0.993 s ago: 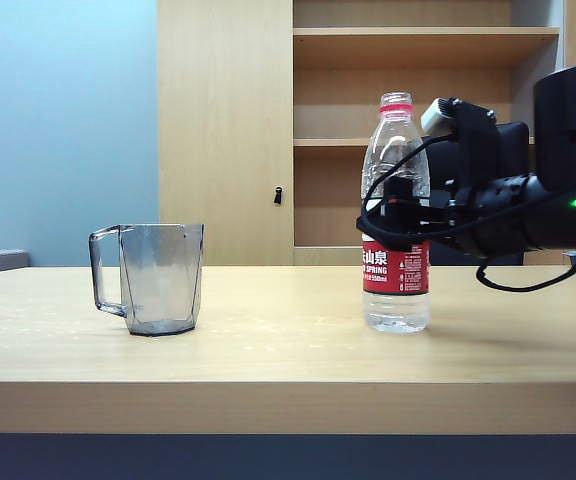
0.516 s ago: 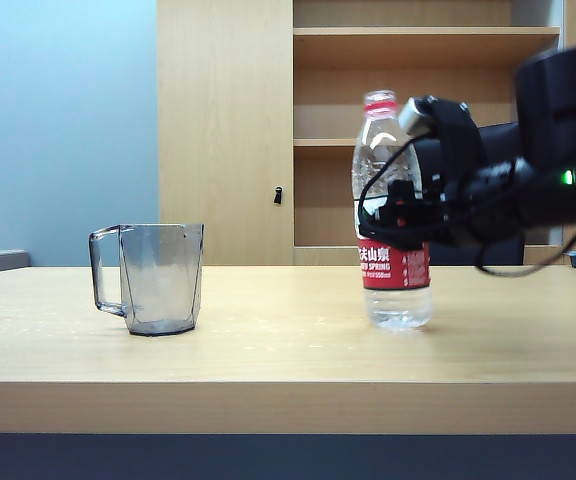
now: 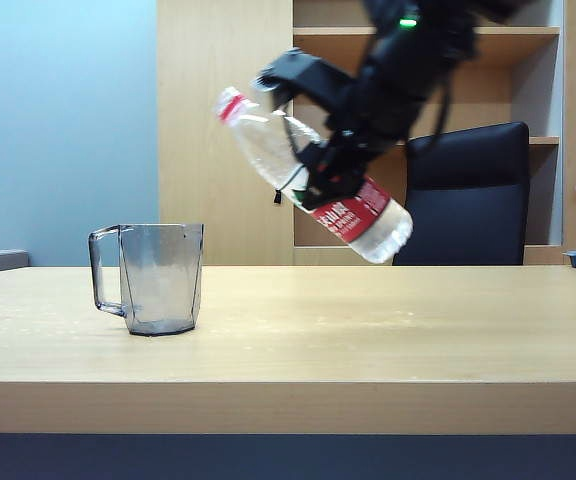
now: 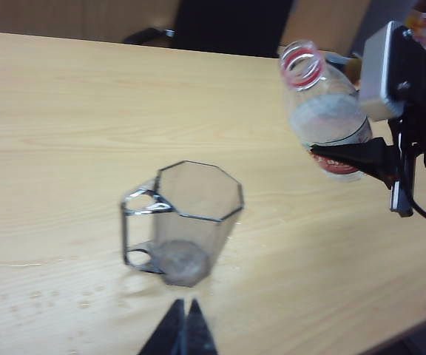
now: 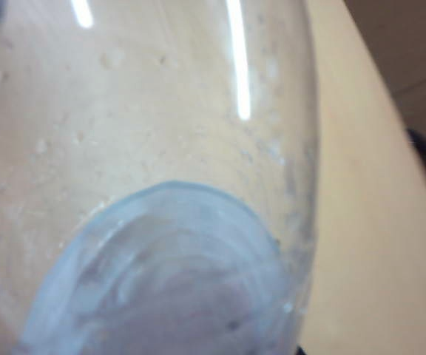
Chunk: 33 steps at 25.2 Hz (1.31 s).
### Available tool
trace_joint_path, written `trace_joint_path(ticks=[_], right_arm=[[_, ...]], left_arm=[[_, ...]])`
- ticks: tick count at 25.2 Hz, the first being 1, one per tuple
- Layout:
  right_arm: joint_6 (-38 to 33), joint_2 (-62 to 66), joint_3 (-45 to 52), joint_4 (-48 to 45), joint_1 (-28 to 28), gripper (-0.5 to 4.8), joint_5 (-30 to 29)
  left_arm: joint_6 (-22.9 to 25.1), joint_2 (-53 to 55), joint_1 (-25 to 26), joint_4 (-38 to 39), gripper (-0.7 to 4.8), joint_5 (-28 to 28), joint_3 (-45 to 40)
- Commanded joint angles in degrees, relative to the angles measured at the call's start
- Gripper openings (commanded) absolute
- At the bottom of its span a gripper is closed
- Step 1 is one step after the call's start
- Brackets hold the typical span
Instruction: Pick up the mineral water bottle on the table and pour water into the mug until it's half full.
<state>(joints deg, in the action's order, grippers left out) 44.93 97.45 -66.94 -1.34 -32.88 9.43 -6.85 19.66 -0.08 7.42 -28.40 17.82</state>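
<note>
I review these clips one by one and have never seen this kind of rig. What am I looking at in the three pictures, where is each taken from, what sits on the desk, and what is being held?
This is a robot with two arms, each ending in a two-finger gripper. The exterior view comes from a fixed camera facing the table. The other two come from cameras on the wrists.

On the table stands one thing: an empty-looking mug of smoky clear plastic, upright.

The right gripper is clamped around the middle of the mineral water bottle, held in the air and tilted with its open neck up and toward the mug. Nothing is pouring yet. The right wrist view is so close that it shows only the bottle's clear wall.

The left gripper is shut and empty, above the table near the mug, its camera looking down on it.
</note>
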Motion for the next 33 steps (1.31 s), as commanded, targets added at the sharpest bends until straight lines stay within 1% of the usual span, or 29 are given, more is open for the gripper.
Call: trace_joint_path(ticks=[1, 2, 3, 6, 9, 12, 14, 16, 18, 25, 33], right_arm=[[9.0, 5.1, -7.6, 4.4, -3.0, 2.34, 11.9], [9.9, 6.3, -9.0, 5.3, -3.6, 2.35, 14.1], [12.4, 8.0, -10.6, 6.0, -4.3, 2.42, 16.6], [20.4, 9.7, -11.6, 5.8, -5.9, 2.43, 20.0], [23.3, 9.7, -11.6, 5.7, -6.5, 2.43, 20.9], [25.4, 9.7, -11.6, 3.9, -7.0, 2.43, 24.3], [28.8, 9.7, -11.7, 3.6, -7.5, 2.43, 25.7], [30.9, 9.7, -11.9, 2.8, -7.8, 2.43, 28.1], [33.0, 9.7, -11.9, 2.2, -8.2, 2.43, 29.2], [37.3, 9.7, -11.9, -1.3, -9.7, 2.43, 33.0], [37.3, 9.7, -11.9, -1.4, -10.4, 2.43, 33.1]], left_arm=[[0.4, 0.0, 0.0, -0.9, -0.02, 3.4, 0.3], [0.4, 0.0, 0.0, -0.9, -0.02, 3.5, 0.3], [0.4, 0.0, 0.0, -0.9, -0.02, 3.6, 0.3], [0.4, 0.0, 0.0, -0.9, -0.02, 4.0, 0.3], [0.4, 0.0, 0.0, -0.9, -0.02, 4.4, 0.3], [0.4, 0.0, 0.0, -0.9, -0.02, 4.4, 0.3], [0.4, 0.0, 0.0, -0.8, -0.02, 4.4, 0.3], [0.4, 0.0, 0.0, -0.8, -0.02, 4.4, 0.3], [0.4, 0.0, 0.0, -0.8, -0.02, 4.4, 0.3], [0.4, 0.0, 0.0, -0.7, -0.02, 4.4, 0.3], [0.4, 0.0, 0.0, -0.7, -0.02, 4.4, 0.3]])
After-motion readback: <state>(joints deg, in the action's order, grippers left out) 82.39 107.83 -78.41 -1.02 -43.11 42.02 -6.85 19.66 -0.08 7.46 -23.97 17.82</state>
